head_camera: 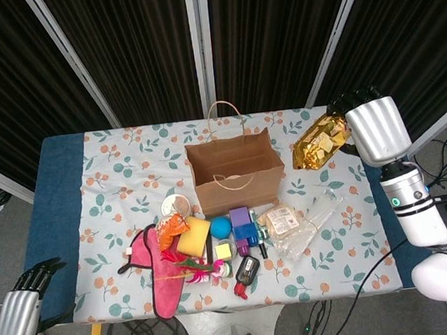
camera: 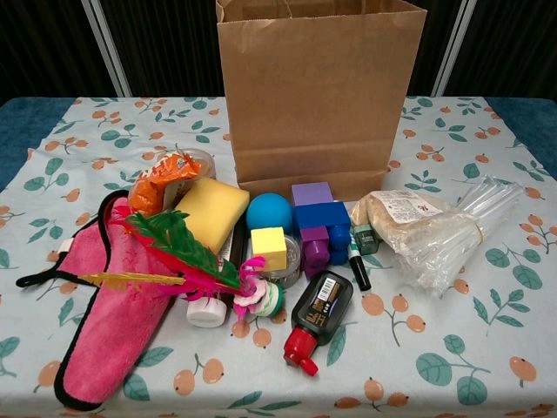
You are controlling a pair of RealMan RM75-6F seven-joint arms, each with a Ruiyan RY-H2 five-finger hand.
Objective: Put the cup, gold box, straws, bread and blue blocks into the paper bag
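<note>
My right robot hand [head_camera: 362,117] clamps the gold box [head_camera: 320,141], light, crinkly and slippery, held by its end above the tabletop [head_camera: 119,158] right of the paper bag [head_camera: 236,170].

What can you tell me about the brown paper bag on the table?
The brown paper bag stands upright and open at the back centre of the floral tablecloth. It looks like creased kraft paper with two twisted paper handles, and what shows of its inside looks empty. The purple block sits close before its base; neither hand touches it.
</note>
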